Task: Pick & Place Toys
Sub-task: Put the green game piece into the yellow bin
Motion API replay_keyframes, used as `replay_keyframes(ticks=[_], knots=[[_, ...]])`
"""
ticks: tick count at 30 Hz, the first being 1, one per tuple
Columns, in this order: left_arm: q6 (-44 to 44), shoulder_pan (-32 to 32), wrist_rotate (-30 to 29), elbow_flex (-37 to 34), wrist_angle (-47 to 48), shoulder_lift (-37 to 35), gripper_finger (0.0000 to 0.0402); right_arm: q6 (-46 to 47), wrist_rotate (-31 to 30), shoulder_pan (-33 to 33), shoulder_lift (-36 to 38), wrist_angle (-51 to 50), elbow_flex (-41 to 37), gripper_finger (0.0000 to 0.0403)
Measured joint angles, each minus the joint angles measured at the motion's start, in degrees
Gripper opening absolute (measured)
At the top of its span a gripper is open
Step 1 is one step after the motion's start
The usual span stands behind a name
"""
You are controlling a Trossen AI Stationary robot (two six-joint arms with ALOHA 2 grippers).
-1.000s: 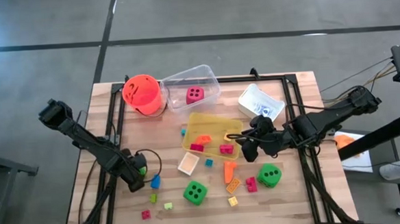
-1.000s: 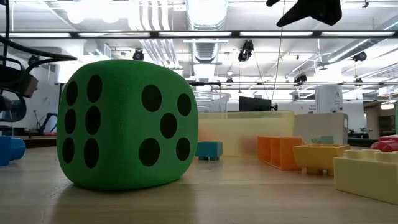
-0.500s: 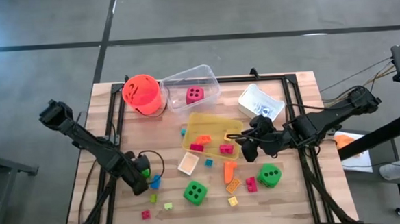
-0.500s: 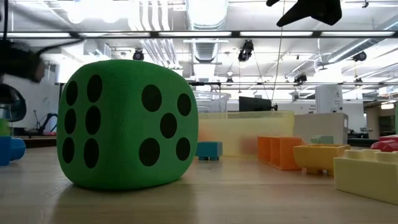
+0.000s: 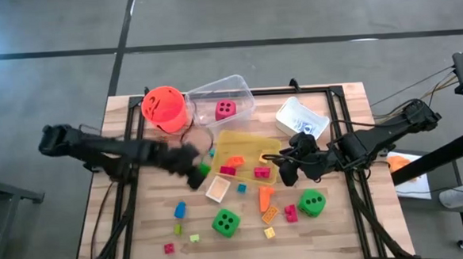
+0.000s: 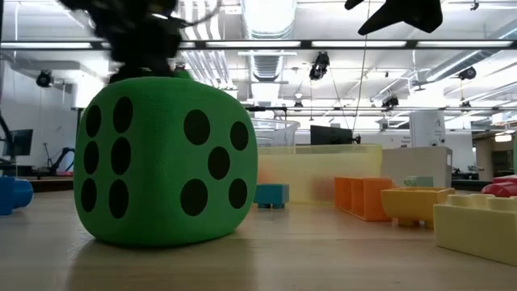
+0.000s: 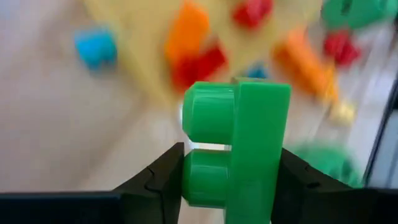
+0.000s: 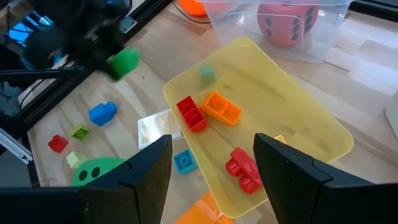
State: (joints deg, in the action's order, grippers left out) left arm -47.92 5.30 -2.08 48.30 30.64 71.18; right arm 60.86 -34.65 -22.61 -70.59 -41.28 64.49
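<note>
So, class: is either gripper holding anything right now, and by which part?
The left gripper holds a green block, pinched across its two opposite sides, near the yellow tray. The right gripper is open and holds nothing.

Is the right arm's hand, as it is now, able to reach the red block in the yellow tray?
Probably yes. The right hand is open, just beside the yellow tray, and nothing covers the red block.

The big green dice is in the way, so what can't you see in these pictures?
- Low view: the green dice hides the table behind it.
- High view: the left end effector is motion-blurred.
- Left wrist view: the green block blocks the middle; the yellow tray is blurred.
</note>
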Motion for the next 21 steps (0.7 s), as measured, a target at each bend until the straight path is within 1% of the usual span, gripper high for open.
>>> replay_keyframes(ticks=[4, 6, 8, 10, 15, 18, 21], knots=[[12.08, -11.13, 2.45, 5.63, -0.61, 5.76, 0.0159, -0.48, -0.02, 0.00, 0.00, -0.10, 0.00, 0.0221], [16.84, -15.27, 4.47, 8.79, -0.52, 9.73, 0.0159, -0.48, -0.02, 0.00, 0.00, -0.15, -0.02, 0.0221], [20.49, -17.96, 7.18, 12.42, -0.17, 13.82, 0.0159, -0.75, -0.02, 0.00, 0.00, -0.17, -0.02, 0.0221], [24.02, -18.96, 8.81, 16.23, 0.22, 17.41, 0.0159, -0.87, -0.02, 0.00, 0.00, -0.20, -0.02, 0.0221], [31.24, -17.92, 9.37, 24.99, 5.28, 25.06, 0.0159, -0.87, -0.02, 0.00, 0.00, -0.22, -0.04, 0.0221], [34.26, -17.38, 9.08, 28.17, 6.25, 28.48, 0.0159, -0.86, -0.02, 0.00, 0.00, -0.20, -0.11, 0.0221], [34.21, -17.36, 6.60, 29.34, 6.97, 30.99, 0.0159, -0.85, -0.02, 0.00, 0.00, -0.15, -0.13, 0.0221]])
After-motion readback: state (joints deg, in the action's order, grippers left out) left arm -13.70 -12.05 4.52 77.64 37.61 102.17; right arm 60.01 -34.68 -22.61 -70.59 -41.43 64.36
